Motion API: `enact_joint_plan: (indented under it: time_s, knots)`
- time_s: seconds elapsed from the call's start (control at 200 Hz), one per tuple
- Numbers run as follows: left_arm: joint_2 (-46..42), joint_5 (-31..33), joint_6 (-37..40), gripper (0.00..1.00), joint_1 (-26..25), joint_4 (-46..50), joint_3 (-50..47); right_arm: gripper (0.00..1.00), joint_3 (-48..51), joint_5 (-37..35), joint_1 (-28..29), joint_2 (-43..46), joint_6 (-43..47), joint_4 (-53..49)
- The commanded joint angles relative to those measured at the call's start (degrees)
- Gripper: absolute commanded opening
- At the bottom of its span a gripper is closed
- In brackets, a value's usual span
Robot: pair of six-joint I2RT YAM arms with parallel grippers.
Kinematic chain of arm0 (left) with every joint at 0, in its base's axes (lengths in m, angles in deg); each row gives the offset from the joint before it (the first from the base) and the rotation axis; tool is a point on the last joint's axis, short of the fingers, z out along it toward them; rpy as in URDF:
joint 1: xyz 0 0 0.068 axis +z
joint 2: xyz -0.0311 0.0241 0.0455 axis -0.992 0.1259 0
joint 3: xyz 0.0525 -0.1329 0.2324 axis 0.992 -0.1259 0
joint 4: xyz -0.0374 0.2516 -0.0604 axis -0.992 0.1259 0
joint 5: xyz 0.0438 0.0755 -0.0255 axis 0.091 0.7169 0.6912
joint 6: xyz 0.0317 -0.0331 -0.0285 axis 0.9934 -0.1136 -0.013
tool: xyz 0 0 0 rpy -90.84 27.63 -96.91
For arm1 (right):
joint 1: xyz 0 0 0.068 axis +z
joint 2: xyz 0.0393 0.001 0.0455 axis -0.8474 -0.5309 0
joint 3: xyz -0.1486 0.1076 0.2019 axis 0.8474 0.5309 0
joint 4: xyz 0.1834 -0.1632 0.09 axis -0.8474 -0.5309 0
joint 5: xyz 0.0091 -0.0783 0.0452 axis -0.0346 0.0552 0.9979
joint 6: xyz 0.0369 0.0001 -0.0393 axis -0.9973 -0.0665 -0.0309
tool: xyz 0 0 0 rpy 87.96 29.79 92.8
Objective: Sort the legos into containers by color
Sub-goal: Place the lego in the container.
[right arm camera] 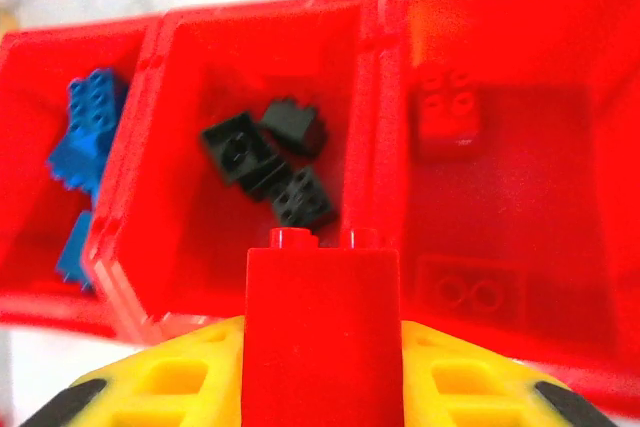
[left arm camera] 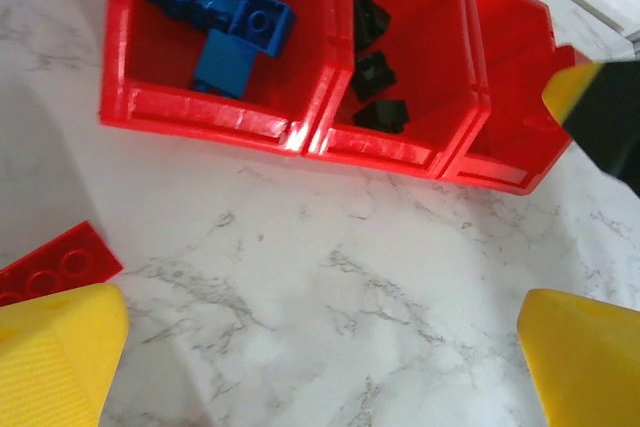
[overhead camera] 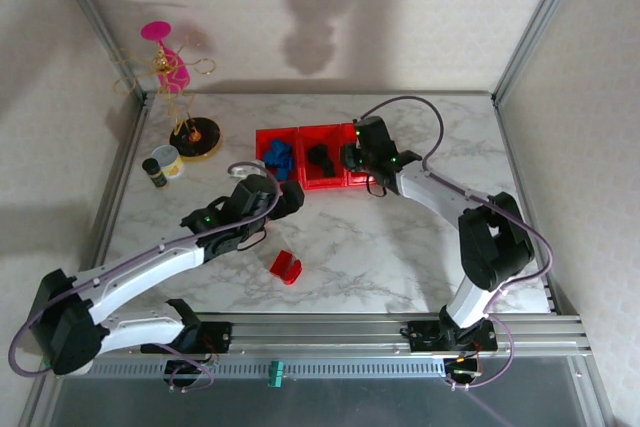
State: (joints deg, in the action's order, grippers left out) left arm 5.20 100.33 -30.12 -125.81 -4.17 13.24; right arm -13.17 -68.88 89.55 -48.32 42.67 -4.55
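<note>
Marble table (overhead camera: 400, 257), right arm (overhead camera: 440, 189) over bins (right arm camera: 372, 77) — fingers (right arm camera: 170, 387) pinching brick (right arm camera: 322, 337)

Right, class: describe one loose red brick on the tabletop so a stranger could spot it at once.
Find the row of three red bins at the far side of the marble table. Come toward the near edge onto bare marble. The red brick lies there: the brick lying on the marble itself nearest the bins.
</note>
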Motion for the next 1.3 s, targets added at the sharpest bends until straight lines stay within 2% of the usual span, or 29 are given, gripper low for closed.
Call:
enact_joint_plan:
  time_s: [0.0,0.215,0.39,0.551,0.721,0.916,1.297]
  knots:
    - [2.1,-0.9,2.3,1.00,-0.4,-2.8,2.3,0.30,-4.0,-2.1,-1.7,-4.2,2.3,1.0]
    - [3.9,-0.3,2.7,1.00,-0.2,-4.0,2.9,0.30,-12.1,-5.3,-4.2,-12.6,4.4,-0.6]
    - [4.6,0.2,3.0,1.00,0.2,-3.7,2.9,0.31,-13.5,-4.9,-6.5,-16.3,4.0,0.1]
    - [4.9,0.1,3.0,1.00,0.5,-3.8,2.9,0.38,-15.1,-4.9,-7.2,-18.8,4.4,-0.7]
    - [4.4,0.2,3.1,0.99,0.6,-3.9,3.1,0.47,-14.5,-5.6,-7.2,-16.4,5.1,-0.3]
    - [3.0,0.6,3.0,1.00,0.9,-3.6,3.0,0.49,-11.9,-4.8,-6.7,-11.0,5.2,-0.6]
    - [-5.5,4.1,2.1,1.00,1.6,0.5,-0.8,0.56,-0.4,-3.5,1.6,1.6,2.9,-2.0]
